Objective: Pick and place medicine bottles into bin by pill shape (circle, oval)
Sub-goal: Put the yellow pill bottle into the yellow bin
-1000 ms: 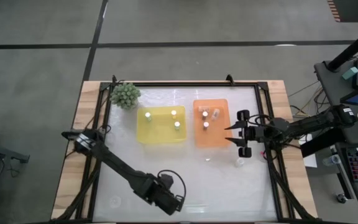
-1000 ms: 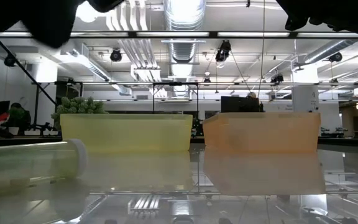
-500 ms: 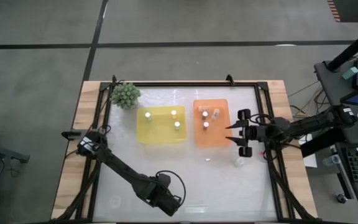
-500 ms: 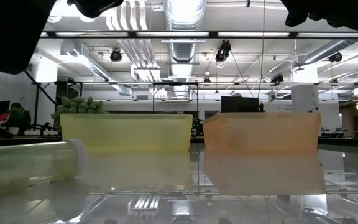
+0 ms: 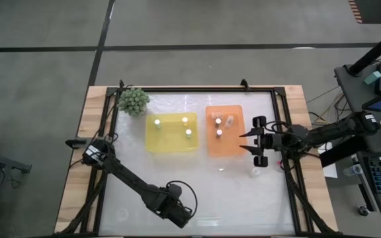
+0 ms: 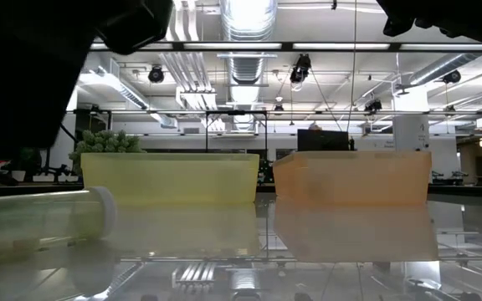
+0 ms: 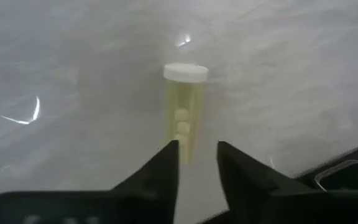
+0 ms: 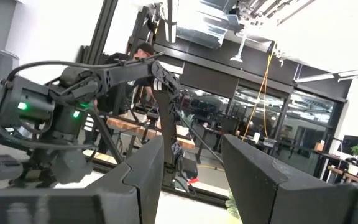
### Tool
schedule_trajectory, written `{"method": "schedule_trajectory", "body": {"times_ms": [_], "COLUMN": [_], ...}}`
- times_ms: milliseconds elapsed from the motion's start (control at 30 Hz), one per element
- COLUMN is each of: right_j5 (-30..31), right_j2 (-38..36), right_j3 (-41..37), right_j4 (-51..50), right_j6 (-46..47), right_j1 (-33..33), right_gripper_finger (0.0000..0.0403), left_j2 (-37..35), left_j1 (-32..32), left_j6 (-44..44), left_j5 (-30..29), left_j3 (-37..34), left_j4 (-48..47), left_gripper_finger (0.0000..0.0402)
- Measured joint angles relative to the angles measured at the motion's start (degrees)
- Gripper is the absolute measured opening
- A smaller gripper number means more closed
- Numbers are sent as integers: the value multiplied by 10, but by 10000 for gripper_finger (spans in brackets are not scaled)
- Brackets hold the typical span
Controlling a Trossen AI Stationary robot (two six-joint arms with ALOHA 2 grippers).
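Near the table's front edge the left gripper [image 7: 196, 163] hangs with fingers parted over a clear cylindrical medicine bottle [image 7: 183, 109], lying white-capped on glossy white tabletop. Farther right sit translucent yellow bin [image 5: 171, 131] and orange bin [image 5: 224, 131]; the right gripper [image 5: 249, 141], spread wide, hovers beside the latter.

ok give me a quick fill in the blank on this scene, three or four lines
1. The yellow tray holds ___ medicine bottles.
2. The bottle ahead of the left gripper lies on its ___.
3. The green spiky plant sits nearest the ___ tray.
4. The right gripper hovers beside the ___ tray.

Missing words: three; side; yellow; orange
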Motion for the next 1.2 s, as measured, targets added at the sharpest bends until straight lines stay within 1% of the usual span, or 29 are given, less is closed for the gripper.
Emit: {"method": "schedule_trajectory", "body": {"times_ms": [167,267,500,633,767,1100,1200], "right_j5": [0,0,0,0,0,0,0], "right_j2": [0,0,0,0,0,0,0], "right_j3": [0,0,0,0,0,0,0], "right_j4": [0,0,0,0,0,0,0], "right_j6": [-1,-2,-7,-7,-7,-8,-8], "right_j1": [0,0,0,0,0,0,0], "right_gripper_finger": [155,155,155,155,155,155,155], "left_j2": [0,0,0,0,0,0,0], "left_j1": [1,1,2,3,6,6,6], "left_j6": [15,15,15,15,14,19,28], "left_j5": [-14,-17,-18,-18,-15,-13,-13], "left_j3": [-26,-41,-69,-86,-93,-93,-93], "left_j4": [34,49,62,100,115,115,115], "left_gripper_finger": [156,177,182,182,166,79,66]}}
